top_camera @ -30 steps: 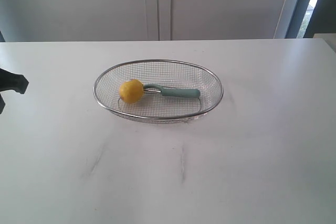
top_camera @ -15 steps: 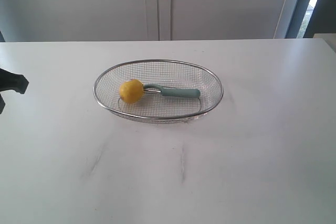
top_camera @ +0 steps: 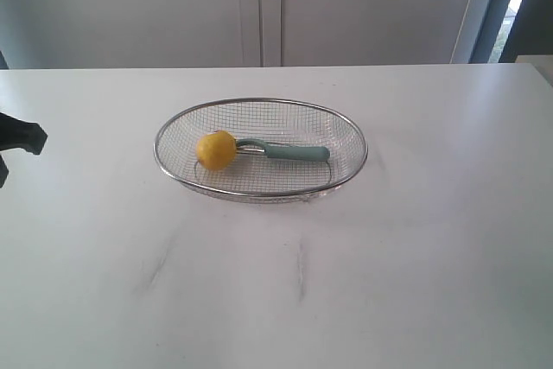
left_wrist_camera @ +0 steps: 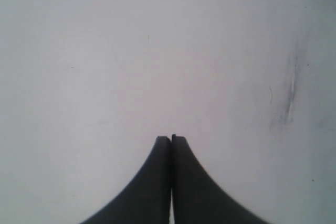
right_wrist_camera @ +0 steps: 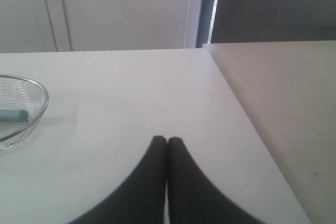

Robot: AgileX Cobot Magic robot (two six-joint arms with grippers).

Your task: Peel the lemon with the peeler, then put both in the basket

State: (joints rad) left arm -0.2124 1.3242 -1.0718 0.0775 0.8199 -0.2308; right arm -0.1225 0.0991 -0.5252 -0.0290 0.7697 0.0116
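Observation:
The yellow lemon (top_camera: 215, 149) lies in the left part of the wire mesh basket (top_camera: 346, 127) at the table's middle. Beside it in the basket lies the peeler (top_camera: 289, 152), its silver metal head touching the lemon and its handle pointing right. The basket rim (right_wrist_camera: 41, 109) and the handle's end (right_wrist_camera: 13, 114) also show in the right wrist view. My left gripper (left_wrist_camera: 171, 138) is shut with nothing in it, over bare table; a black part of its arm (top_camera: 19, 136) shows at the exterior view's left edge. My right gripper (right_wrist_camera: 167, 140) is shut and empty, well away from the basket.
The white table (top_camera: 415, 239) bears faint grey scuff marks (top_camera: 301, 270) in front of the basket. White cabinet doors (top_camera: 259, 6) stand behind it. In the right wrist view the table's edge (right_wrist_camera: 247, 114) borders a beige surface (right_wrist_camera: 294, 103).

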